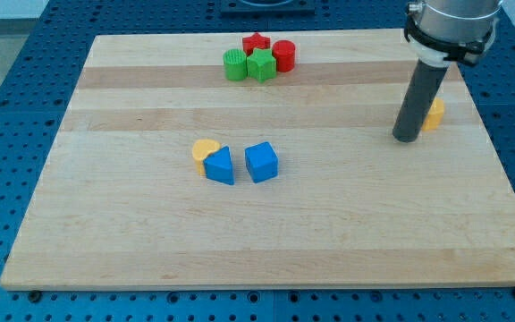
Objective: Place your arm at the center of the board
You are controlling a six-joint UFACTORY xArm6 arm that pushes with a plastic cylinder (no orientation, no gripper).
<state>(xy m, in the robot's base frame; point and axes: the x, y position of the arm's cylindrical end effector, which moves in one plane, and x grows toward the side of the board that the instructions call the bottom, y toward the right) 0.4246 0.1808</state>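
Note:
My tip (pixel 407 138) rests on the wooden board (pixel 266 241) at the view's right, just left of a yellow block (pixel 434 114) that the rod partly hides. Near the middle of the board sit a yellow heart-shaped block (pixel 204 149), a blue triangular block (pixel 220 165) and a blue cube (pixel 261 162), close together, far to the left of my tip. At the view's top a green cylinder (pixel 234 64), a green star-like block (pixel 260 64), a red star-like block (pixel 256 42) and a red cylinder (pixel 283 55) form a tight cluster.
The board lies on a blue perforated table (pixel 7 107) that shows on all sides. The arm's grey wrist (pixel 450 27) hangs over the board's top right corner.

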